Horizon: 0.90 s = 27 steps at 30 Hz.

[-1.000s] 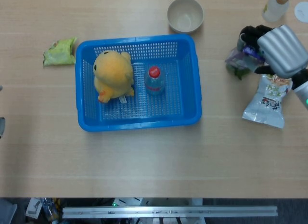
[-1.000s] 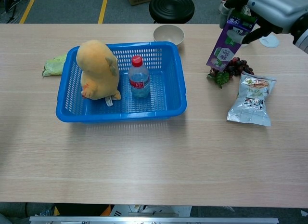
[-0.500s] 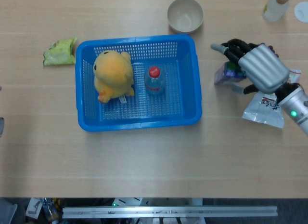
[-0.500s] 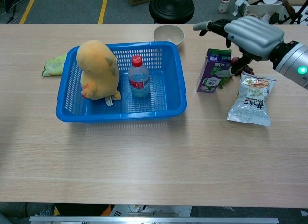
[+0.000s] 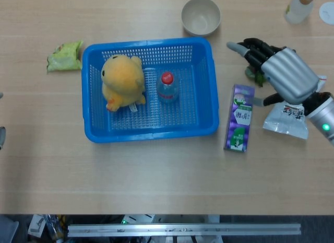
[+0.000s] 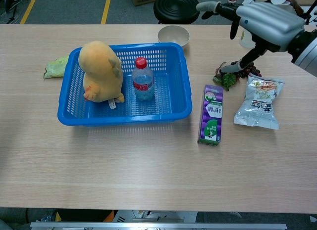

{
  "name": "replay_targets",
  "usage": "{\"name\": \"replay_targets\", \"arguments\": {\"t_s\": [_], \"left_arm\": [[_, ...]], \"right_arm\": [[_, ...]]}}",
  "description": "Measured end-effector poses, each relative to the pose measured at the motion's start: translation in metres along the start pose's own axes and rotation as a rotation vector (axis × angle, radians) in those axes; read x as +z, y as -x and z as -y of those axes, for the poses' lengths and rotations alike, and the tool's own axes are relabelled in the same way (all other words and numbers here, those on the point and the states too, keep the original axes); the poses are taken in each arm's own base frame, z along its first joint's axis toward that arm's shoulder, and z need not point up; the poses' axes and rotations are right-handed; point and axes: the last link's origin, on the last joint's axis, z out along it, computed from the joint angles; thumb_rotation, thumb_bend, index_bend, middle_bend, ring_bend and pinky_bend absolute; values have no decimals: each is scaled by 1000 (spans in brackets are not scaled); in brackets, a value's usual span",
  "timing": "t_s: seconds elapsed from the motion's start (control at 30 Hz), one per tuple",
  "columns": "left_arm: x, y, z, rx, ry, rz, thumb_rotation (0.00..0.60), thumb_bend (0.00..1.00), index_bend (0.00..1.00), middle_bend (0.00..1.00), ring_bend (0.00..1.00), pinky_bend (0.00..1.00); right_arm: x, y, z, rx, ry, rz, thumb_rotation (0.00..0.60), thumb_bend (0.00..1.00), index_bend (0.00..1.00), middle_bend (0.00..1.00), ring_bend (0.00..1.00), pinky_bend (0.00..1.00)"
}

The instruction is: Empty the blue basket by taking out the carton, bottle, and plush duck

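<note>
Right hand [image 5: 284, 76] above table, fingers spread, holding nothing, carton [image 5: 239, 117] flat on table [image 5: 156, 180] beside blue basket [image 5: 209, 86], bottle [image 5: 167, 87] and plush duck [image 5: 122, 80] inside basket, left hand's fingertips just visible at the left edge.

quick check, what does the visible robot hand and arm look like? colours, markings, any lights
Apart from the left hand's fingertips at the left edge, only the right hand shows: a silver-grey ribbed shell over the back, with black fingers ending in light grey tips. Behind it, the forearm is a pale grey cylinder with a lit green indicator light. No cables or printed markings are visible.
</note>
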Motion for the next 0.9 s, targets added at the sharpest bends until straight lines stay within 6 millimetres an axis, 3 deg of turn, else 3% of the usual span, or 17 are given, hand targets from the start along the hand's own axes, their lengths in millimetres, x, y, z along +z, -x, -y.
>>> {"name": "replay_targets", "arguments": {"t_s": [0.33,0.63,0.9], "left_arm": [[-7,-7,4,-4,-12,-15,600,373,190,271,232,283],[-13,-12,4,-4,-13,-22,600,373,190,271,232,283],[-14,-11,7,0,-20,-16,600,373,190,271,232,283]], "right_arm": [[34,5,28,-12,-43,42,600,0,225,276,189,479],[83,27,60,-56,-64,146,600,0,229,277,190,480],[115,54,79,-99,-48,198,600,0,228,277,190,480]]}}
